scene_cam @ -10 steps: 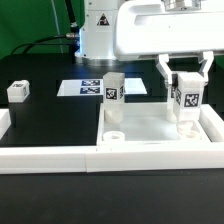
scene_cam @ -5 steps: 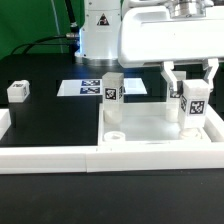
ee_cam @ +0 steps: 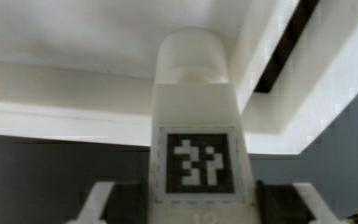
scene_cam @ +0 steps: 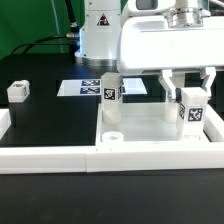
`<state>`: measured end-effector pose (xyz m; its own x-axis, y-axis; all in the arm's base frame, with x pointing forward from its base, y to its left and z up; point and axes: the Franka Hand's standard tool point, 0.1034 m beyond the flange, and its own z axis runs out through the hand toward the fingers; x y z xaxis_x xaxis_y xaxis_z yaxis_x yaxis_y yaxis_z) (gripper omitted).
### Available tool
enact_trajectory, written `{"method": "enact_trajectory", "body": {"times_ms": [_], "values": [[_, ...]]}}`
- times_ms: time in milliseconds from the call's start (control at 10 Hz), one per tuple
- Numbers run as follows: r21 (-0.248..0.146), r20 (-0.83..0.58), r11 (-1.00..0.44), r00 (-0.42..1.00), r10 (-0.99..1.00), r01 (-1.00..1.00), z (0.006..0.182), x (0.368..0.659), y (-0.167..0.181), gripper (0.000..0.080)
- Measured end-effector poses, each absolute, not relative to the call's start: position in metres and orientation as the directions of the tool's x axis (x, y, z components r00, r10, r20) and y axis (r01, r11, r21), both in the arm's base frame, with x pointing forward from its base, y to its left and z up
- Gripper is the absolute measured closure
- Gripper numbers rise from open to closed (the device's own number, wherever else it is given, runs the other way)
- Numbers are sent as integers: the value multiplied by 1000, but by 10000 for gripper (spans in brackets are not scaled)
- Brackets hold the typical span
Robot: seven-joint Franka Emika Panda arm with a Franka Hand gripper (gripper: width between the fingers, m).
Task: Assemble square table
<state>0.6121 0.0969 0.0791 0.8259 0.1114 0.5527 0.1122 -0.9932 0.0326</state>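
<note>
Square table slab (scene_cam: 150, 128) at 5 o'clock in the exterior view. Clamped upright between the gripper (scene_cam: 190, 91) fingers over its 3 o'clock side: a leg block (scene_cam: 190, 110) bearing a black-white tag (ee_cam: 197, 160) and a small number. Lower and further toward 3 o'clock than a second ago.

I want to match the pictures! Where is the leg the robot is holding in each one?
Exterior view: the leg hangs at the exterior view's right, over the tabletop.
Wrist view: the leg fills the middle.
Shared landmark: its black-white tag.
</note>
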Motion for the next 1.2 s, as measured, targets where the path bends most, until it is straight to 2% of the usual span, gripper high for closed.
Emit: {"method": "enact_trajectory", "body": {"times_ms": [200, 300, 400, 500, 600, 1000, 1100, 1200], "values": [[38, 552, -992, 825, 121, 120, 79, 612, 97, 498], [41, 552, -991, 824, 126, 125, 79, 612, 97, 315], [43, 552, -991, 824, 130, 128, 79, 612, 97, 315], [45, 552, -990, 823, 134, 131, 79, 612, 97, 189], [48, 552, -990, 823, 138, 134, 79, 612, 97, 158], [54, 547, -988, 824, 150, 143, 80, 613, 95, 150], [33, 475, -992, 872, 120, 118, 82, 610, 90, 150], [13, 422, -995, 902, 91, 94, 94, 613, 86, 150]]}}
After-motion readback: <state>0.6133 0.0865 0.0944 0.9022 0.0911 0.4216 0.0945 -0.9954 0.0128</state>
